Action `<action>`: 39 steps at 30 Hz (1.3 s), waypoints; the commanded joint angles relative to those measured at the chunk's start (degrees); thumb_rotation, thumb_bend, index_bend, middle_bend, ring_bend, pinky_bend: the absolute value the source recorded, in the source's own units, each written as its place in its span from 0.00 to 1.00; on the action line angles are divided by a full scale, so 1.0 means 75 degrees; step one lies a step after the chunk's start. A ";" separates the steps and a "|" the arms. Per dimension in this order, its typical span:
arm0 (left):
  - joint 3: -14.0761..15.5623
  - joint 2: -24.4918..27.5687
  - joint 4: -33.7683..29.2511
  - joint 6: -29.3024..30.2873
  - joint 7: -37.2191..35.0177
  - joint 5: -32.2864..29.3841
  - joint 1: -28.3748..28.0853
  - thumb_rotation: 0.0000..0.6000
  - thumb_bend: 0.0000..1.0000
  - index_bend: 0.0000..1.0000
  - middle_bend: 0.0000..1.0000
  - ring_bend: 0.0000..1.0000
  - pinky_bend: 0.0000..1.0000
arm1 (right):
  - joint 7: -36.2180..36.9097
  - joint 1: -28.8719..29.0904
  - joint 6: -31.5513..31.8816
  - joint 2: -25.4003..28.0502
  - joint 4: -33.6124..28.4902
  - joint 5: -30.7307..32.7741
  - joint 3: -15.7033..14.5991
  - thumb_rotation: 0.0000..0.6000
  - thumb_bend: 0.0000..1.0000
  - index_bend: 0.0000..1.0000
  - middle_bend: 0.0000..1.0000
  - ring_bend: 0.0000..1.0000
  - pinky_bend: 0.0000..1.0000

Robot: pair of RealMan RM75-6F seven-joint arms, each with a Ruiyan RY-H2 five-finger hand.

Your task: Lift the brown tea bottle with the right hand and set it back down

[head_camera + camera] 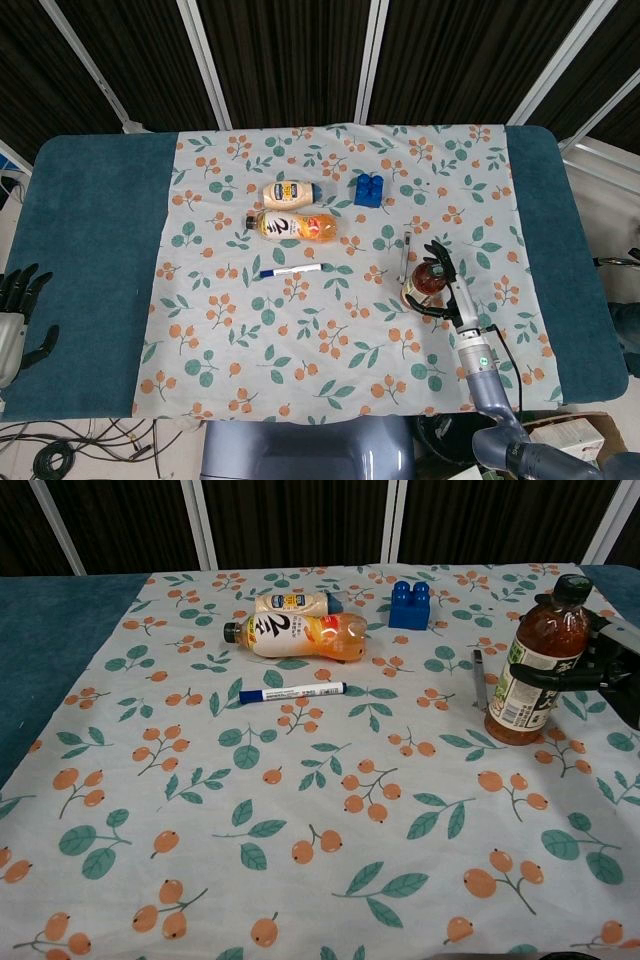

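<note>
The brown tea bottle (426, 281) (533, 665) stands upright on the floral cloth at the right, and its base looks to be touching the cloth. My right hand (447, 283) (592, 668) grips it from the right side, its dark fingers (540, 673) wrapped across the label. My left hand (18, 318) hovers off the cloth by the table's left edge, fingers apart and holding nothing; the chest view does not show it.
An orange drink bottle (292, 226) (300, 635) and a mayonnaise bottle (291, 191) (293, 603) lie at centre back. A blue brick (368, 189) (409, 606) sits to their right. A marker (291, 270) (292, 692) lies mid-cloth. A thin grey stick (405, 254) (480, 680) lies just left of the tea bottle.
</note>
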 commanded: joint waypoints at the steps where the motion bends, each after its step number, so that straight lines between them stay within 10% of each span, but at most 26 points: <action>1: 0.0003 -0.0001 0.0002 -0.0001 0.0004 -0.0005 0.0003 1.00 0.39 0.12 0.02 0.01 0.04 | -0.0013 -0.0005 0.0034 -0.0003 0.0001 -0.0015 0.0004 1.00 0.14 0.05 0.08 0.15 0.18; 31: 0.0000 -0.0005 0.0000 -0.0035 0.0025 -0.0026 -0.0018 1.00 0.39 0.12 0.02 0.01 0.04 | -0.0088 -0.0001 -0.0029 -0.0063 0.0068 0.0079 0.0046 1.00 0.14 0.05 0.09 0.18 0.18; 39: 0.0000 0.0002 -0.0007 -0.0049 0.0020 -0.0042 -0.0020 1.00 0.39 0.12 0.02 0.01 0.04 | -0.0230 -0.0011 -0.0079 -0.0172 0.0185 0.0223 0.0102 1.00 0.17 0.22 0.23 0.31 0.32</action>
